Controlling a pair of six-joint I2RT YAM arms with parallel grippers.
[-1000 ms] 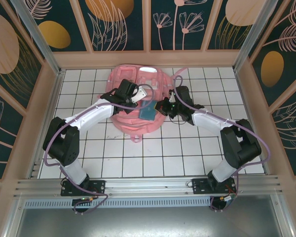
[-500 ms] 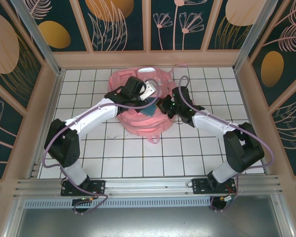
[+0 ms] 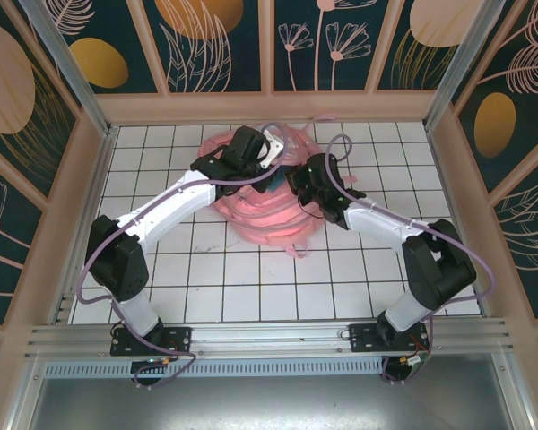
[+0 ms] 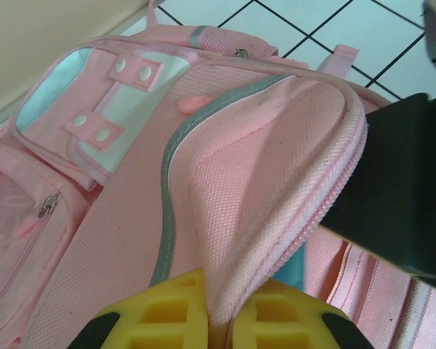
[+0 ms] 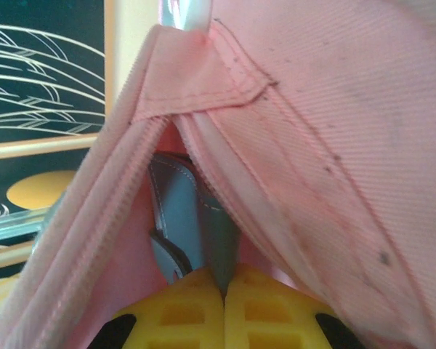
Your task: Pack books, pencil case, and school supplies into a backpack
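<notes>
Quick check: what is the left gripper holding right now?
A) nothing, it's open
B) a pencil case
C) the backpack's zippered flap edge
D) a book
C: in the left wrist view the left gripper is shut, with the pink zippered flap edge of the backpack pinched in it.

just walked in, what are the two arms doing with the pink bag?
Both arms are reaching over the backpack, which lies bunched up at the far middle of the table. The left gripper is shut on the zipper-edged flap, pinching it between its yellow fingers. The right gripper is shut on a blue-grey case in the bag's opening. It looks like the left is holding the bag open while the right puts the case in. Whether anything else is packed inside can't be told.
</notes>
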